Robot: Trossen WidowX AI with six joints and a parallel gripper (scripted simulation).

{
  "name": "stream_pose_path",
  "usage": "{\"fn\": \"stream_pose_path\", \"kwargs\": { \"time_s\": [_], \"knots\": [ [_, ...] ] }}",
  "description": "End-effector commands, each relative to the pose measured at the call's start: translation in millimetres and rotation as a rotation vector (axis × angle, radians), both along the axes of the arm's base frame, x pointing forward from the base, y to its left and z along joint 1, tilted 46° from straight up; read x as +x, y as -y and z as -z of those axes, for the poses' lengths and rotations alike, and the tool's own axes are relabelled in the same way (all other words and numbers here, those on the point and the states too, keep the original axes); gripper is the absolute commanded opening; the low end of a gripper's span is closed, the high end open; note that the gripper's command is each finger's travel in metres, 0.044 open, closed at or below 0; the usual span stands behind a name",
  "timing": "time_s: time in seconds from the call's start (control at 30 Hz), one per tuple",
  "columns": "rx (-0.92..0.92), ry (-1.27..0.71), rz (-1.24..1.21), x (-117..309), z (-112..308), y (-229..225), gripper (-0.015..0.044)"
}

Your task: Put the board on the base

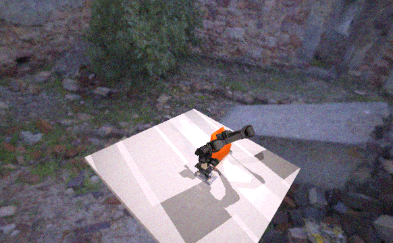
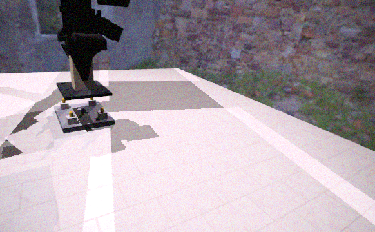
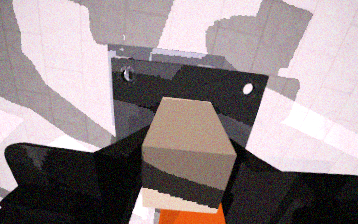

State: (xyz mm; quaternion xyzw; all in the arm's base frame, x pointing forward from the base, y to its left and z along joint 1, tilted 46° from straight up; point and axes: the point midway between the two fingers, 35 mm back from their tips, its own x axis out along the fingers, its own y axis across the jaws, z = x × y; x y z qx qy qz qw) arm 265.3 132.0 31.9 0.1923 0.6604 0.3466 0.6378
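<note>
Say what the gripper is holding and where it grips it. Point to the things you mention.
The gripper (image 2: 82,75) (image 3: 184,131) holds the flat black board (image 2: 98,91) (image 3: 220,87) by the tan square handle (image 2: 75,75) (image 3: 187,127) on its top.

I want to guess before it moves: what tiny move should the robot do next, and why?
Probably nudge the black board sideways to line it up, before lowering. It hangs above the gold pins, and from the wrist, one hole shows bright table instead of a pin.
</note>
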Motion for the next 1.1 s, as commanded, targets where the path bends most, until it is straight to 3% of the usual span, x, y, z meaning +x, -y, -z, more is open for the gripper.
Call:
{"fn": "stream_pose_path", "kwargs": {
  "time_s": [0.0, 1.07],
  "knots": [
    [0.008, 0.002, 0.003, -2, -10, -8, 0.0000],
    [0.011, -0.009, 0.003, -8, -12, -26, 0.0000]
  ]
}}
